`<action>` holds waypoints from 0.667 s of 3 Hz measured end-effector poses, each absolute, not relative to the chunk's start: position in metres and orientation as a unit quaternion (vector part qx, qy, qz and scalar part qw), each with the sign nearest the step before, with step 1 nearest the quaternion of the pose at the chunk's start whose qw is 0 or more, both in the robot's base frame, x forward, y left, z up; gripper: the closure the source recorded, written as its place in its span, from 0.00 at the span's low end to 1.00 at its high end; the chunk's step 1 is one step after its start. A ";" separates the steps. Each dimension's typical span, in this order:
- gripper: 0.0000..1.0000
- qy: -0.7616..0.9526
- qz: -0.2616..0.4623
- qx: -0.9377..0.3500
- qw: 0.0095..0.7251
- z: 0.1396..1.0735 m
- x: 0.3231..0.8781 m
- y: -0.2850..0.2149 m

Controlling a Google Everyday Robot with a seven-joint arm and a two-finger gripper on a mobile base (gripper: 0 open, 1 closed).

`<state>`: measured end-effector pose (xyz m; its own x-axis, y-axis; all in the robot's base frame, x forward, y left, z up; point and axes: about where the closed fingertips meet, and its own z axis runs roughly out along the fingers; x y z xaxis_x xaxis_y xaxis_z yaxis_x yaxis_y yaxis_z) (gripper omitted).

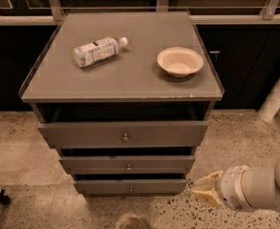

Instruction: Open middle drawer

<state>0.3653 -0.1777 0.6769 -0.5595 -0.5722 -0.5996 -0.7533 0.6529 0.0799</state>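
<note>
The middle drawer (101, 164) is the second of three stacked grey-brown fronts, slim, with a small round metal knob (128, 167). It looks nearly closed, with a dark gap above it. My gripper (207, 188), cream-tipped on a white wrist, is low at the right, beside the right end of the lowest drawer (96, 186). It is below and right of the middle drawer, apart from it. Its fingers (211, 178) are apart and hold nothing.
The taller top drawer (82, 134) stands slightly out under the cabinet top (120, 75), which carries a lying plastic bottle (96, 51) and a cream bowl (179, 61). Speckled floor surrounds the cabinet. A white post (279, 92) leans at the right.
</note>
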 end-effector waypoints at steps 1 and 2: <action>0.88 0.867 0.166 -0.382 0.273 0.677 0.365 -0.178; 1.00 0.872 0.171 -0.355 0.290 0.665 0.371 -0.180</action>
<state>0.3705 -0.1797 0.6651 -0.5785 -0.5203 -0.6281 -0.7192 0.6887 0.0919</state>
